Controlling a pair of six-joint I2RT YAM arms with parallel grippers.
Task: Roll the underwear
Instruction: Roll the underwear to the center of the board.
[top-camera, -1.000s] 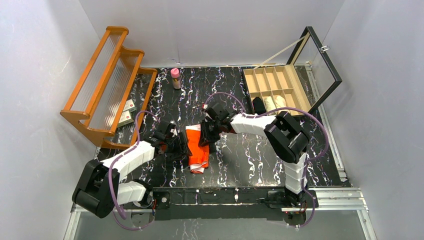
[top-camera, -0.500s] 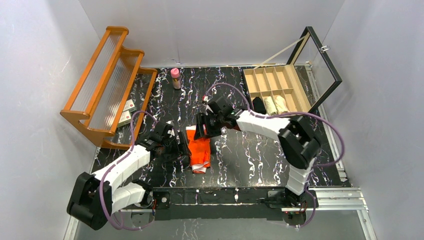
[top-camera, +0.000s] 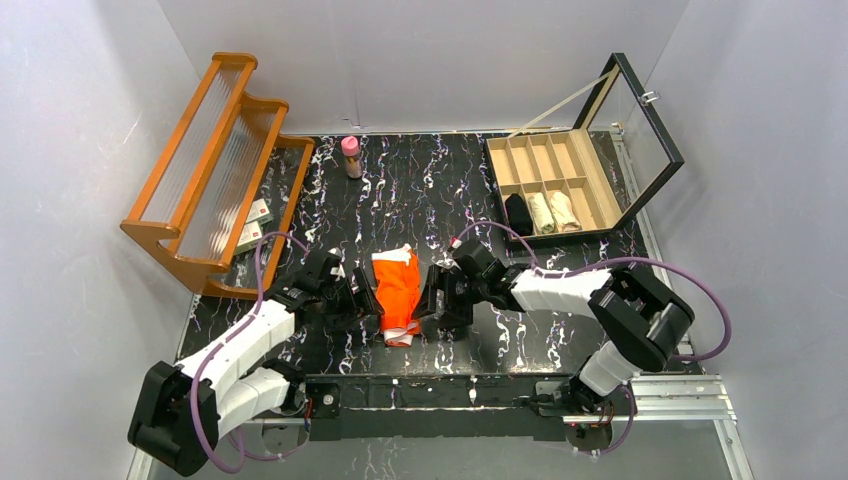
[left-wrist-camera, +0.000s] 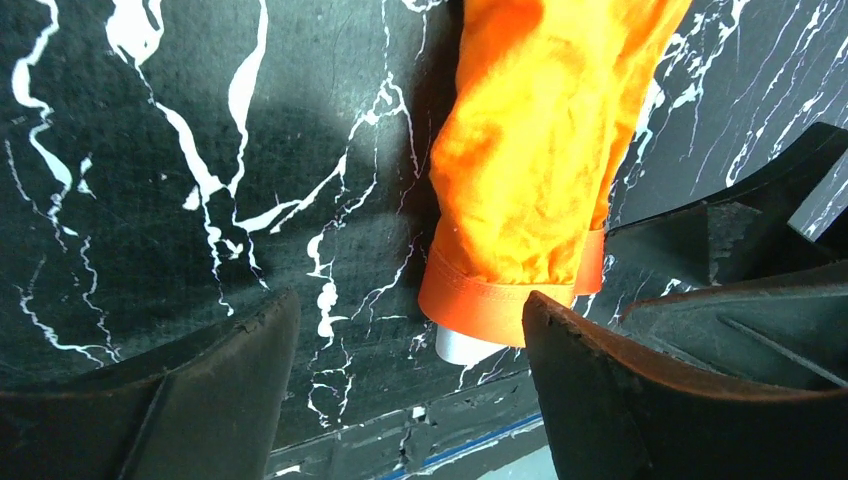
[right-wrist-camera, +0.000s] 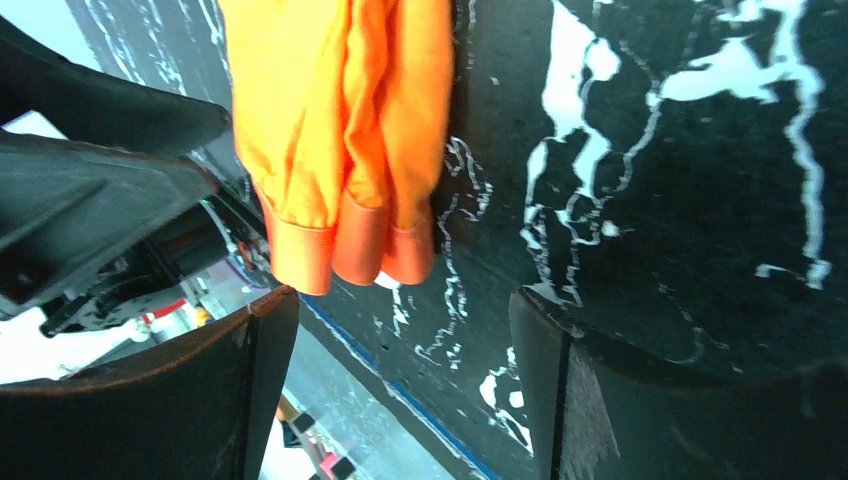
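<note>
Underwear (top-camera: 398, 292), bright orange white-trimmed cloth, long axis twelve to six o'clock, my left gripper (top-camera: 362, 300) at nine, right gripper (top-camera: 432, 298) at three, jaws spread, empty.

walls (top-camera: 420, 60): plain white | table (top-camera: 450, 170): black marble, white veins | rack (top-camera: 215, 150): orange wood, back left | box (top-camera: 545, 165): open, compartmented, back right

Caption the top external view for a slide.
Left gripper and right gripper, both open, flank the folded orange underwear on the black marbled table.
</note>
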